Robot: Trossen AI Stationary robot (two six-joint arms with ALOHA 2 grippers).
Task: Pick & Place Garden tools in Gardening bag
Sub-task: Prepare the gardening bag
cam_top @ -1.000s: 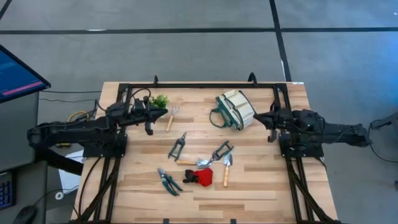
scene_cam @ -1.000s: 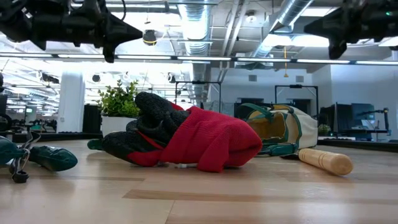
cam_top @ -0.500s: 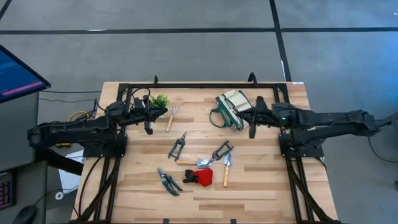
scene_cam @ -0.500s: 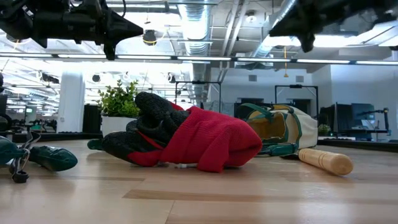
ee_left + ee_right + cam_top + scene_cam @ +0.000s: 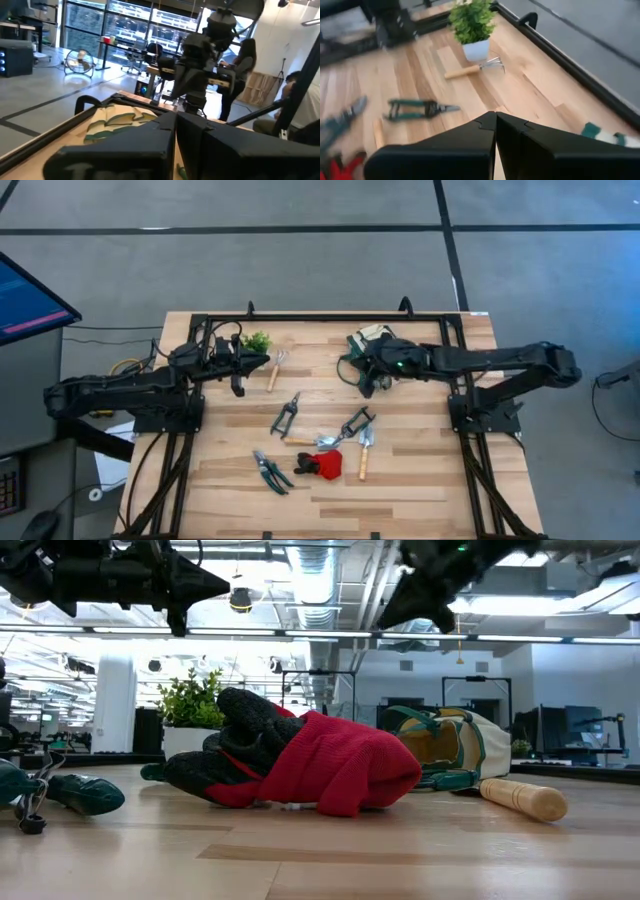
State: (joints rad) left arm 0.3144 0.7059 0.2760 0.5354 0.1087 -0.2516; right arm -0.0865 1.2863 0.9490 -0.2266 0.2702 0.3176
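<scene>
1. The gardening bag [image 5: 378, 358] is lying at upper centre-right of the high view; its contents are not showing.
2. The garden tools [image 5: 320, 442] are lying scattered at lower centre.
3. The right gripper [image 5: 366, 362], earlier at the table's right edge, is now reaching over the bag, fingers together, empty.
4. The left gripper [image 5: 262, 360] is waiting upper left, closed, empty.

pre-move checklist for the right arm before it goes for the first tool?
1. Right hand shut, holding nothing: not ok for a grasp, open first.
2. Gardening bag mouth reachable: cannot tell, the right arm covers it.
3. Tools on the table, none bagged: ok; rake, shears, trowel.
4. Left hand parked by the potted plant, shut: ok.
5. Red glove clear of the neighbouring tools: ok.
</scene>
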